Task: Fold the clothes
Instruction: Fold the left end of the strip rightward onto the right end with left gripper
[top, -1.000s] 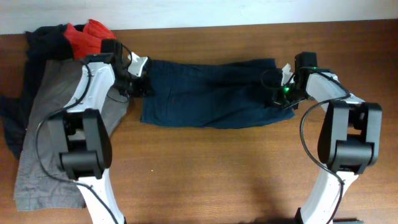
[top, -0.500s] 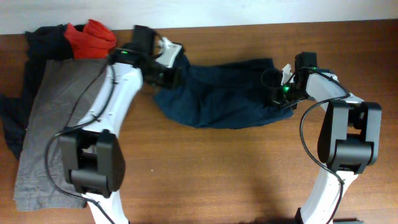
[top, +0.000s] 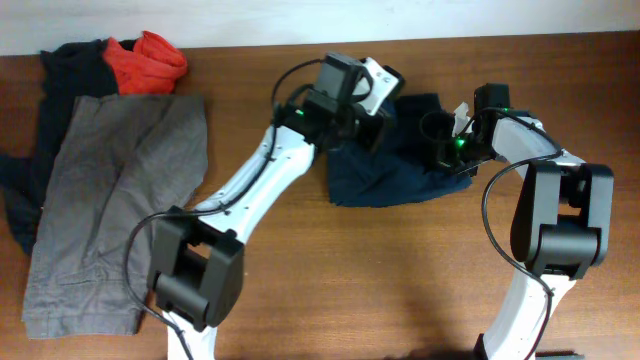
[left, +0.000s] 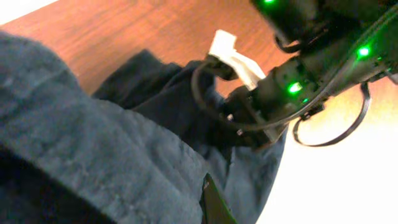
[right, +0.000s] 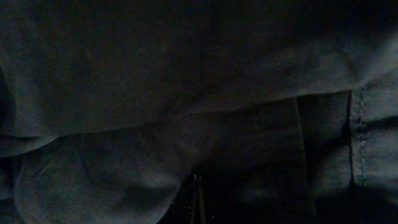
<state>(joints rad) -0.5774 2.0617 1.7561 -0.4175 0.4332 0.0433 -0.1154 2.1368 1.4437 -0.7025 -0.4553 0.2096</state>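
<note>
A navy blue garment (top: 385, 175) lies bunched at the table's back right. My left gripper (top: 372, 112) is shut on its left end and holds that end over the right half, close to the right arm. In the left wrist view the navy cloth (left: 106, 155) drapes over my finger (left: 211, 202), with the right arm (left: 292, 81) just beyond. My right gripper (top: 447, 158) is shut on the garment's right end, low on the table. The right wrist view shows only dark cloth (right: 186, 93) pressed round my fingers (right: 196, 199).
Grey trousers (top: 110, 200) lie flat at the left. A pile of dark clothes (top: 70, 65) with a red garment (top: 148, 58) sits at the back left corner. Bare wooden table (top: 380, 290) fills the front.
My left gripper has carried the garment's left end far to the right, from the back left to over the right end. The garment is now bunched short. The right arm has not moved.
</note>
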